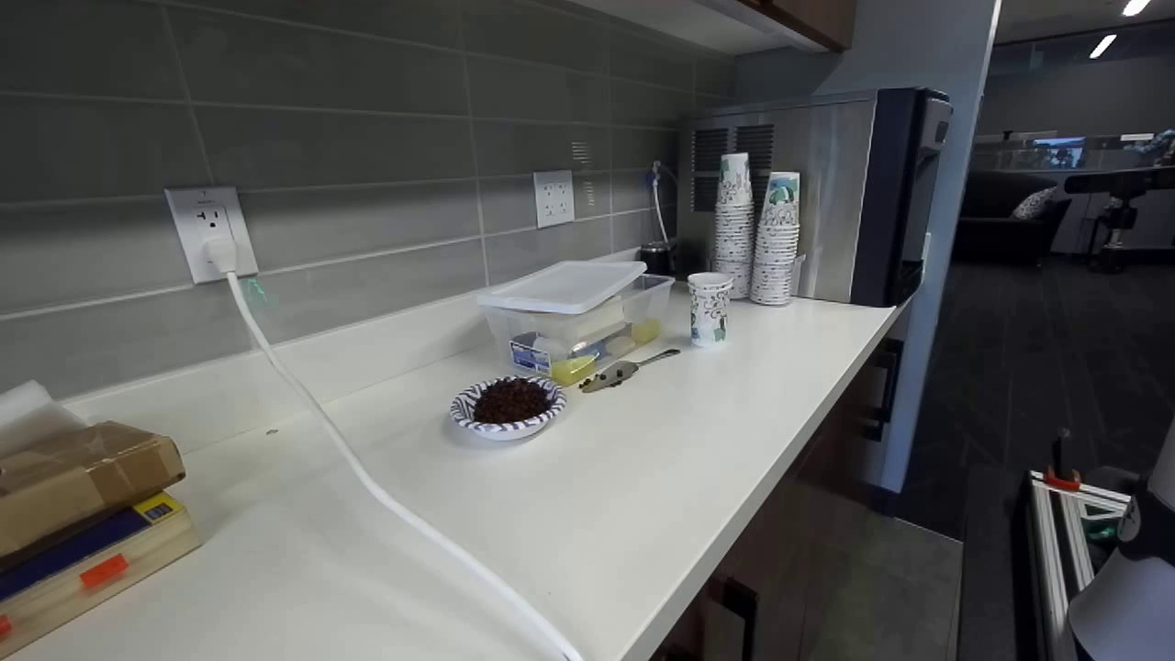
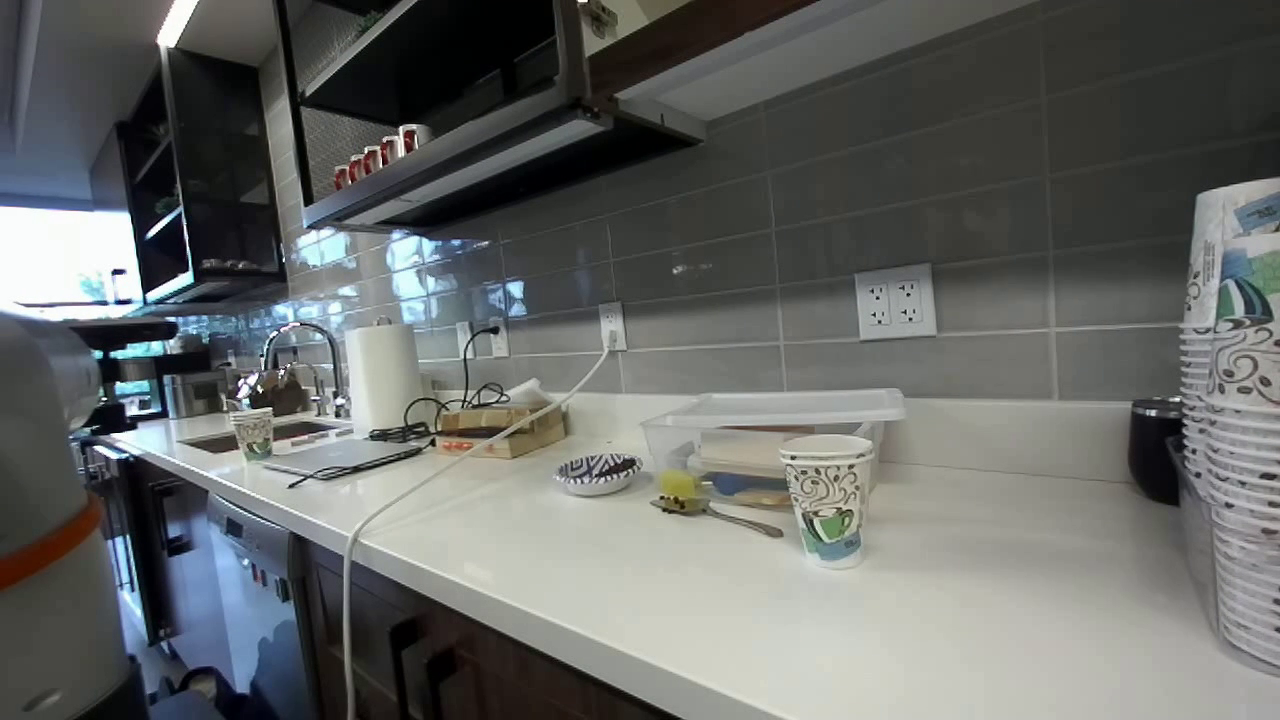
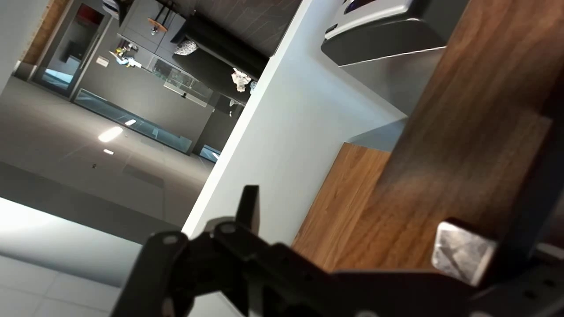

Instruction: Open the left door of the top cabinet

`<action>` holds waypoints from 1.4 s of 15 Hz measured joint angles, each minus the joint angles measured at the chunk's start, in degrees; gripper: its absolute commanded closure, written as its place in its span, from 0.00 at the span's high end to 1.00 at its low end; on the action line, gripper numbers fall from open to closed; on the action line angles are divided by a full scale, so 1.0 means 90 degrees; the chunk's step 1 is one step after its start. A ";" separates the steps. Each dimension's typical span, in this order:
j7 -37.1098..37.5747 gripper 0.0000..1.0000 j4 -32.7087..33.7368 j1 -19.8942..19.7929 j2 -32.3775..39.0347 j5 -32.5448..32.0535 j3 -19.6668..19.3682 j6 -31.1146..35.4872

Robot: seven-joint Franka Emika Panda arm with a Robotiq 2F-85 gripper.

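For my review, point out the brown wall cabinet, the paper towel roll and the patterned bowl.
Brown wall cabinet (image 1: 824, 20): in an exterior view, on its visible wood.
Paper towel roll (image 2: 383, 380): in an exterior view, on its white side.
Patterned bowl (image 1: 508, 430): in an exterior view, on its near wall.

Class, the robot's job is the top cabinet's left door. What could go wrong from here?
A misjudged move might scrape the cabinet's wood panel, close in the wrist view.
The white cable, hanging over the front edge of the counter, might get snagged.
The tall, narrow cup stacks might topple if bumped.
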 measured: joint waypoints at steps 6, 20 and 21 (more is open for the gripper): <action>0.0000 1.00 0.0000 0.0098 -0.0007 0.0000 -0.0059 0.0014; 0.0449 1.00 0.0031 0.0212 0.0652 -0.0201 -0.0678 0.1067; 0.0525 1.00 0.0061 0.0209 0.0752 -0.0201 -0.0726 0.1157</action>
